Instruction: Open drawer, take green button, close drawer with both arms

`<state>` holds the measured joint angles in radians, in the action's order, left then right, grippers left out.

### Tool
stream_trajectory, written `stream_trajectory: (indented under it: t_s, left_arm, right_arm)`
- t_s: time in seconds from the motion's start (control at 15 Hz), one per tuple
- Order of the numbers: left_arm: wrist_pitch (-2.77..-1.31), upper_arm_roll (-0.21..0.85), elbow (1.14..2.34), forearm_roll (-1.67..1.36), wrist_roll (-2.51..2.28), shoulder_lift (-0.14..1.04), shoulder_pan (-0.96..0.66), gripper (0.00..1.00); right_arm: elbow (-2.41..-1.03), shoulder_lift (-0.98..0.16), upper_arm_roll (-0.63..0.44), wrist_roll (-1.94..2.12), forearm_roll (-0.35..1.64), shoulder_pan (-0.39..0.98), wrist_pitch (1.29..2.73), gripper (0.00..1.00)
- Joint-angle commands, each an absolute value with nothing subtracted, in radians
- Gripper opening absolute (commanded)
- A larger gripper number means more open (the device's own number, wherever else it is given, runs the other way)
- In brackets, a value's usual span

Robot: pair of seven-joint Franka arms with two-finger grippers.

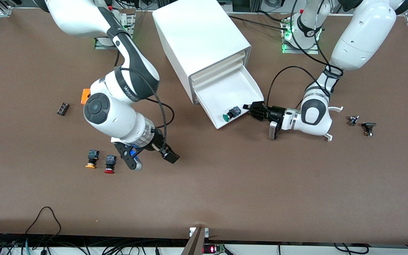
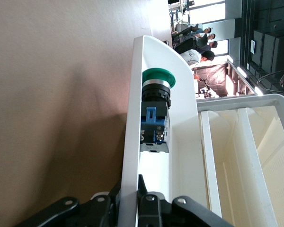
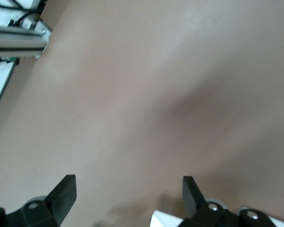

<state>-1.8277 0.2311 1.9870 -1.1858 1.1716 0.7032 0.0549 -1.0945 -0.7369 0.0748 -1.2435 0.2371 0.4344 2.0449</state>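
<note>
On the desk (image 1: pixel 260 198) my cabinet (image 1: pixel 197 42) has its bottom drawer (image 1: pixel 239 88) pulled open, the button (image 1: pixel 231 113) lying inside near its front wall. My left tool (image 1: pixel 254 109) pinches that wall. My right tool (image 1: pixel 147 159) hangs spread above bare desk, beside the red-capped button (image 1: pixel 109 164) and orange-capped button (image 1: pixel 91 159).

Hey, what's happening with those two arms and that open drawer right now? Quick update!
Left gripper at the open drawer's front rim. Green button lies inside. Right gripper open over bare table, moving. Nothing blocks.
</note>
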Motion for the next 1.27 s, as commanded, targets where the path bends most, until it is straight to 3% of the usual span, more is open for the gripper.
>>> stream_trajectory:
  t_s: [0.0,0.07,0.13,0.4,0.8,1.2]
  left_arm:
    - [-1.861,0.224,1.96,-1.135,1.181,0.724,0.061,0.26]
    - [-1.861,0.224,1.962,-1.134,1.181,0.723,0.064,0.77]
    - [-1.856,0.224,1.962,-1.129,1.181,0.719,0.075,1.0]
    - [-1.777,0.224,1.959,-1.112,1.106,0.687,0.101,1.0]
    - [-1.772,0.233,1.941,-0.958,0.835,0.565,0.097,1.0]
    - [-1.61,0.239,1.711,-0.61,0.447,0.512,0.092,1.0]
  right_arm:
    - [-1.055,-0.756,0.11,-1.299,0.258,0.434,2.078,0.99]
    - [-1.054,-0.756,0.129,-1.313,0.258,0.434,2.094,0.99]
    - [-1.055,-0.756,0.147,-1.328,0.258,0.434,2.109,0.99]
    - [-1.055,-0.755,0.193,-1.362,0.258,0.437,2.164,0.99]
    - [-1.051,-0.755,0.203,-1.518,0.253,0.535,2.194,0.99]
    - [-1.051,-0.799,0.187,-1.672,0.178,0.638,2.184,0.99]
